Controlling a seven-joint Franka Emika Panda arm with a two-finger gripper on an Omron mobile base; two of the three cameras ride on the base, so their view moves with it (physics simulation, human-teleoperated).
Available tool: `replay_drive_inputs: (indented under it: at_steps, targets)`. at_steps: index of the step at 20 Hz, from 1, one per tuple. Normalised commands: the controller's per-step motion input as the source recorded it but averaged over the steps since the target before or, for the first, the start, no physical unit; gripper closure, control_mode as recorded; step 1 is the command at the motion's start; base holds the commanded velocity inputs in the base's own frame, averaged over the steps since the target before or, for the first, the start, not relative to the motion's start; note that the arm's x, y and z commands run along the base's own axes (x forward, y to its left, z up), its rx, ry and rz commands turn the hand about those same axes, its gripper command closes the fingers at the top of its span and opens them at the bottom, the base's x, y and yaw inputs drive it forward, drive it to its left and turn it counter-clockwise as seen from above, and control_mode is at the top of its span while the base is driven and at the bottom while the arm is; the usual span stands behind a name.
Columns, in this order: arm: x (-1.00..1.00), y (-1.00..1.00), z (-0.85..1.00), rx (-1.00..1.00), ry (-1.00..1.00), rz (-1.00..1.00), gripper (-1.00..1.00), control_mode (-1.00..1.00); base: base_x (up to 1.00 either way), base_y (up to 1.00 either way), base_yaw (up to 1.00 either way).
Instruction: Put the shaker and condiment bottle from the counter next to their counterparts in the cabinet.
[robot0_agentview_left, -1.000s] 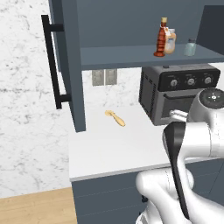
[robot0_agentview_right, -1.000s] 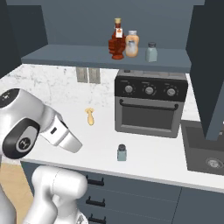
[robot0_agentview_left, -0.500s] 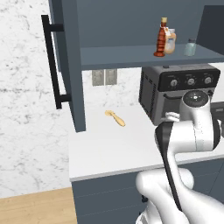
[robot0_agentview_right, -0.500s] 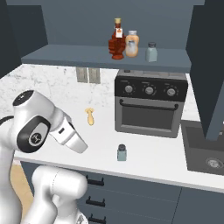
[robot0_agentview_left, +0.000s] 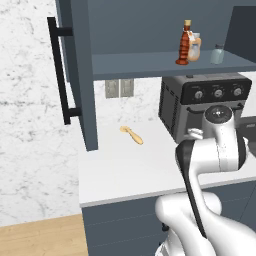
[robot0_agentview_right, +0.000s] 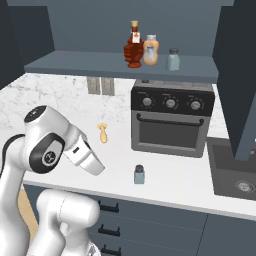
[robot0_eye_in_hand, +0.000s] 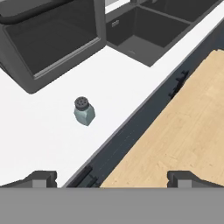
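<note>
The shaker (robot0_eye_in_hand: 84, 111) (robot0_agentview_right: 139, 174) stands upright on the white counter (robot0_agentview_right: 60, 105) in front of the toaster oven, near the front edge. My gripper (robot0_eye_in_hand: 113, 179) hangs above the counter's front edge, open, with nothing between its fingertips (robot0_eye_in_hand: 41, 178). The shaker sits well ahead of them, closer to the left tip. On the cabinet (robot0_agentview_left: 145, 63) shelf the dark red condiment bottle (robot0_agentview_right: 133, 45) (robot0_agentview_left: 186, 42) stands beside the counterparts: the pale orange bottle (robot0_agentview_right: 151, 50) (robot0_agentview_left: 195, 48) and a second small shaker (robot0_agentview_right: 173, 59) (robot0_agentview_left: 217, 54).
A black toaster oven (robot0_agentview_right: 172, 120) (robot0_eye_in_hand: 48, 39) sits under the shelf, with a dark sink (robot0_agentview_right: 235, 170) (robot0_eye_in_hand: 148, 30) to its right. A small wooden utensil (robot0_agentview_right: 103, 132) (robot0_agentview_left: 132, 135) lies on the counter's left part. The cabinet door (robot0_agentview_left: 75, 75) stands open at left. Wooden floor (robot0_eye_in_hand: 183, 131) lies below the counter edge.
My arm has swung a little toward the middle of the counter. The bottles and both shakers have stayed where they were, and the gripper has stayed open.
</note>
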Motion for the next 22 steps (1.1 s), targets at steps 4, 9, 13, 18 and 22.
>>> replay_drive_inputs:
  at_steps: [4,9,13,18,22]
  targets:
    - [0.00,0.00,-0.58,-0.09,-0.25,-0.06,-1.00,-1.00,0.00,0.00,0.00]
    - [-0.04,0.00,-0.49,-0.04,-0.17,-0.03,-1.00,-1.00,0.00,0.00,0.00]
    - [0.03,0.00,-0.47,-0.02,-0.04,0.00,-1.00,-1.00,0.00,0.00,0.00]
    - [0.08,0.00,-0.64,-0.08,-0.17,0.00,-1.00,-1.00,0.00,0.00,0.00]
    - [0.09,0.00,-0.57,-0.11,-0.23,0.00,-1.00,-1.00,0.00,0.00,0.00]
